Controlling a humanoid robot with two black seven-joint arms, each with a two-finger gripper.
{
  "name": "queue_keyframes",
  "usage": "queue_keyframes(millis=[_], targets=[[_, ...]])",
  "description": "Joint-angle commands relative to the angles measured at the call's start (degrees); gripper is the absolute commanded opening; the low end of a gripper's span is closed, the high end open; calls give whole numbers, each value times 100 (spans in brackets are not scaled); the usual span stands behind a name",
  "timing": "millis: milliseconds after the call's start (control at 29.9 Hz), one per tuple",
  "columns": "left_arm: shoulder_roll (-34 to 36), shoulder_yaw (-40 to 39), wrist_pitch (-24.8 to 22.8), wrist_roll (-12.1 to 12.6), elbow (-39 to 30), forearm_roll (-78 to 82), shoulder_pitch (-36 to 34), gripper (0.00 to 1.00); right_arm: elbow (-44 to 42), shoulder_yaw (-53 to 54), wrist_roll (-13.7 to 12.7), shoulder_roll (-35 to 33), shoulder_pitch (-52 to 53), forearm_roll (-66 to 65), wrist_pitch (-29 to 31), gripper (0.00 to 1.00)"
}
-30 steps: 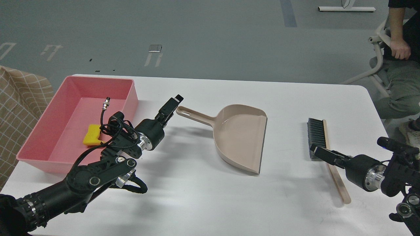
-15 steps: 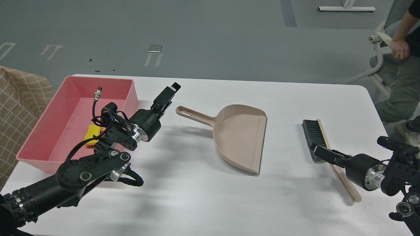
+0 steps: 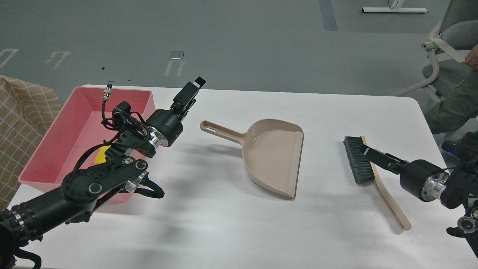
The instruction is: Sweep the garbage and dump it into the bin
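The pink bin (image 3: 44,149) stands at the table's left. The yellow sponge piece (image 3: 100,155) lies inside it, mostly hidden behind my left arm. The bread half-slice is not in view. The beige dustpan (image 3: 272,157) lies empty at mid-table, its handle pointing left. The brush (image 3: 358,160) lies on the table at the right. My left gripper (image 3: 192,91) is raised by the bin's far right corner, apart from the dustpan handle and holding nothing. My right gripper (image 3: 368,151) is raised above the brush. Neither gripper's fingers can be told apart.
A chequered beige cloth (image 3: 22,119) sits off the table's left edge. A person on a chair (image 3: 448,67) is at the far right. The white table (image 3: 224,224) shows bare surface in front of the dustpan.
My left gripper has risen and moved back, away from the dustpan handle. The brush shifted a little, then my right gripper rose off it. The person at the right has drawn away.
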Motion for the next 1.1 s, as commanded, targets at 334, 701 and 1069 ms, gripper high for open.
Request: queue_keyframes(millis=[334, 701, 1069], targets=[[-41, -239, -46, -56, -5, -90, -645, 97, 23, 1033, 19, 254, 1004, 1923, 0, 100], [-735, -1214, -520, -820, -13, -924, -794, 97, 234, 1551, 168, 1238, 1575, 3162, 0, 99], [-1359, -2031, -1372, -896, -49, -1161, -751, 97, 243, 1789, 863, 2460, 1830, 3937, 0, 97]])
